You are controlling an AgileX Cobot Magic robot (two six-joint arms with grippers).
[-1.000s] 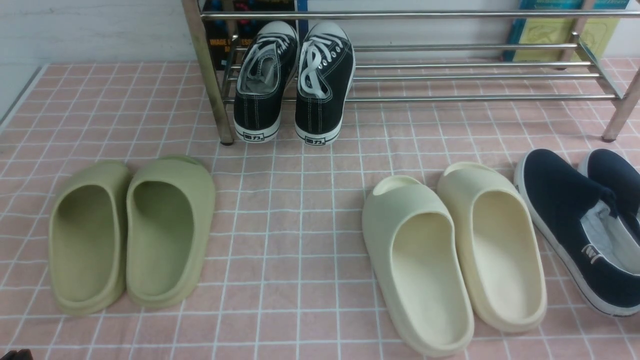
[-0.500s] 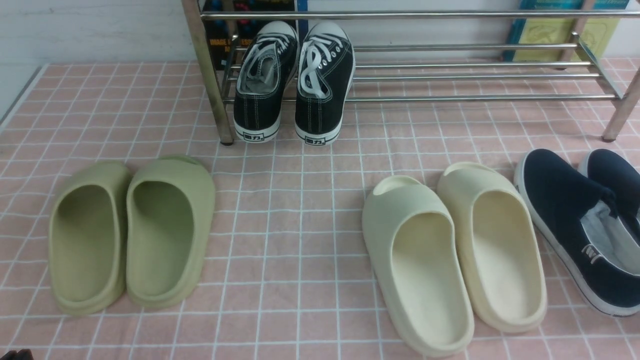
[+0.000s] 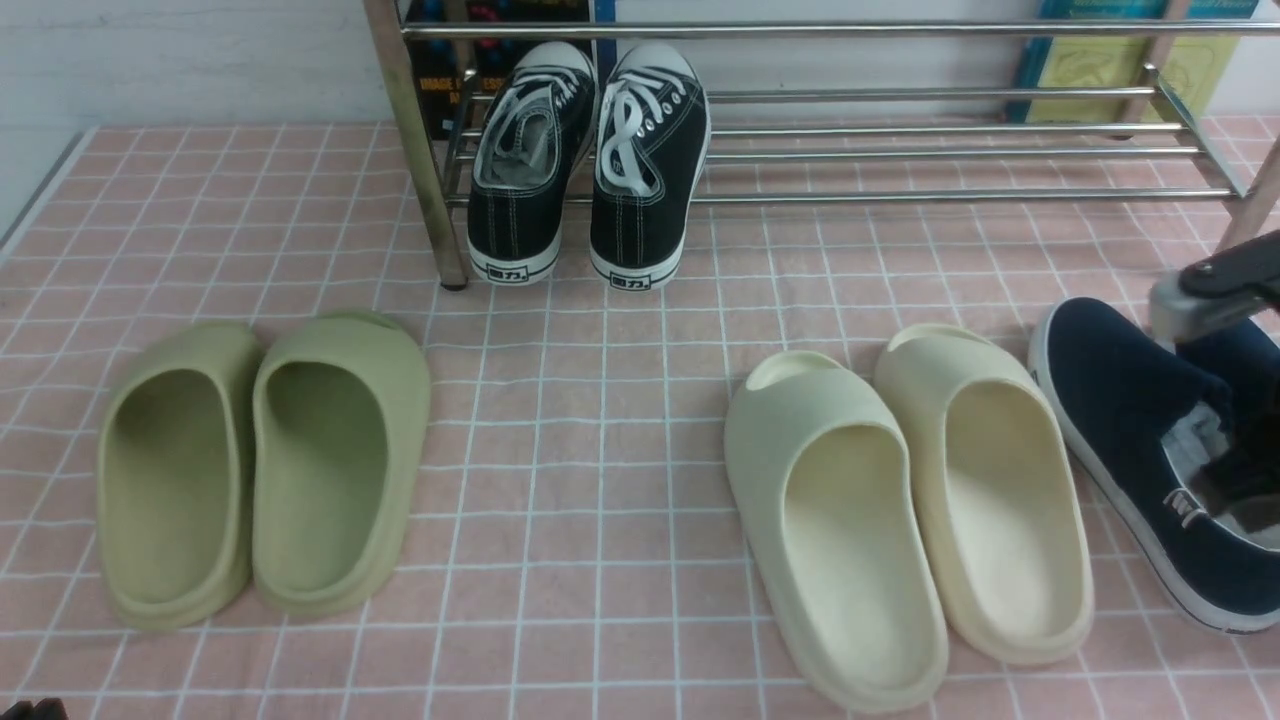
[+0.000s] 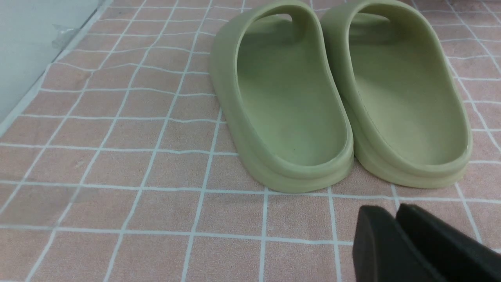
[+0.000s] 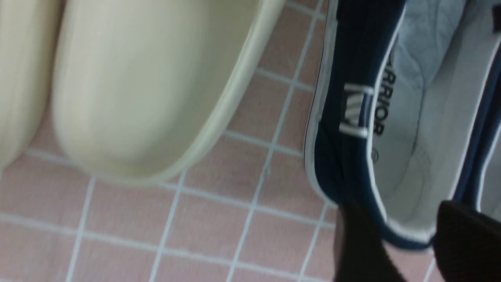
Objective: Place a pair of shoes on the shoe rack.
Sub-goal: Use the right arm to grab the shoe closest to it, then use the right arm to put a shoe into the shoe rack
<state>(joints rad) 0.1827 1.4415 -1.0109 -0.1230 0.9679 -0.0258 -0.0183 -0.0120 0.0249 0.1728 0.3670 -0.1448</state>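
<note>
Hanging over the desk (image 3: 600, 400) | right pincer (image 5: 401, 209) is held apart around the heel of a navy shoe (image 5: 344, 164) | left pincer (image 4: 393, 211) is seen pressed together, empty, near the green slides (image 4: 289, 102).

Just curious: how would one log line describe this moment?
right gripper: open, over navy shoe heel; left gripper: shut, by green slides; shoe rack: holds black sneakers

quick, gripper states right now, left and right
left gripper: closed, holding nothing.
right gripper: open, fingers either side of the heel of one navy slip-on shoe, not clamped on it.
</note>
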